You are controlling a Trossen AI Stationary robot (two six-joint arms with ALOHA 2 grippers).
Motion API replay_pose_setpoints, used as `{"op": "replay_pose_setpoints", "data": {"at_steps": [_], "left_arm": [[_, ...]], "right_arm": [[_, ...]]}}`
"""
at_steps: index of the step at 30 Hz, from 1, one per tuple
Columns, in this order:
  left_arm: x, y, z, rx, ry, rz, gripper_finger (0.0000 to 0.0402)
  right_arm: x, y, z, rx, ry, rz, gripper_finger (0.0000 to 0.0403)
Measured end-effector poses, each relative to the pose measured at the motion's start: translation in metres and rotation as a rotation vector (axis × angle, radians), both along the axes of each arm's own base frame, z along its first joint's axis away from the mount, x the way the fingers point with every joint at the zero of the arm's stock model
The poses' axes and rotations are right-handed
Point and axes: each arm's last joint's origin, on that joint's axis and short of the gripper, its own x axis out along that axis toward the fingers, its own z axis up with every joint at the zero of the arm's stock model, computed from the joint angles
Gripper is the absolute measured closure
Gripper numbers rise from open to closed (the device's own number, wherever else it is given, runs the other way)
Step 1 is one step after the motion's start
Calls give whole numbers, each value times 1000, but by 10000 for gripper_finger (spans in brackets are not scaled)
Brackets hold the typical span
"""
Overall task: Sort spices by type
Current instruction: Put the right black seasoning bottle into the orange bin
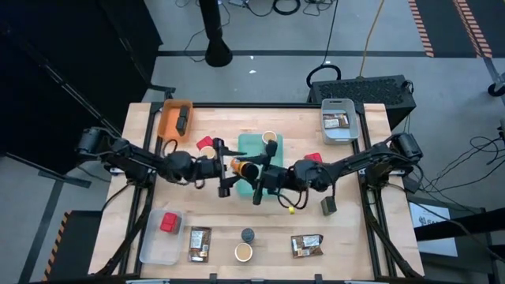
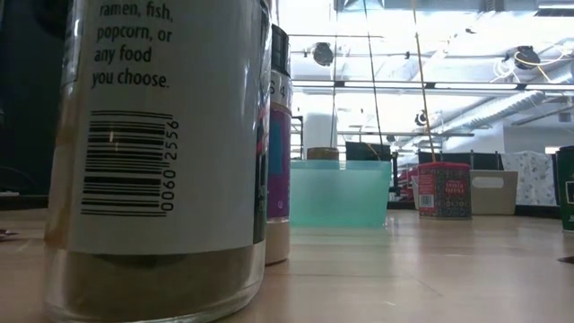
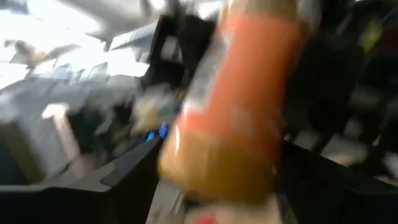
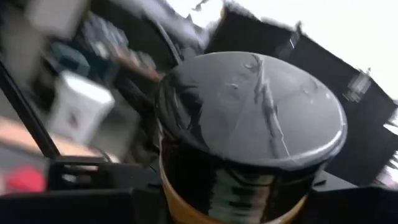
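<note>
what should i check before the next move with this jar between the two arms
1. Orange-labelled spice jar lies between the left gripper and the right gripper: ok.
2. Black cap faces the right gripper: ok.
3. Which gripper has a firm hold on the jar: cannot tell.
4. Jar hangs over the teal tray, not past the table's edge: ok.
5. Free spot in the tray beneath the arms: ok.

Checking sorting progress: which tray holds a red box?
The clear tray, lower left in the high view: only it has a red box inside.
</note>
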Motion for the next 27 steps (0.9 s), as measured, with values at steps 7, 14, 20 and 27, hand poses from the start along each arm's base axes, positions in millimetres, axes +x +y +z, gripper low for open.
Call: {"op": "replay_pose_setpoints", "data": {"at_steps": [7,14,20,27], "left_arm": [[-3,-8,-13,-31,196,141,90],[-11,-20,13,38,63,98,88],[-1,-17,32,100,29,13,88],[8,-4,40,147,41,-6,88]], "right_arm": [[-29,1,4,-44,271,-388,255],[-34,-4,-11,-72,407,-520,255],[-33,-7,-12,-53,405,-531,255],[-33,-8,-13,-50,404,-531,255]]}}
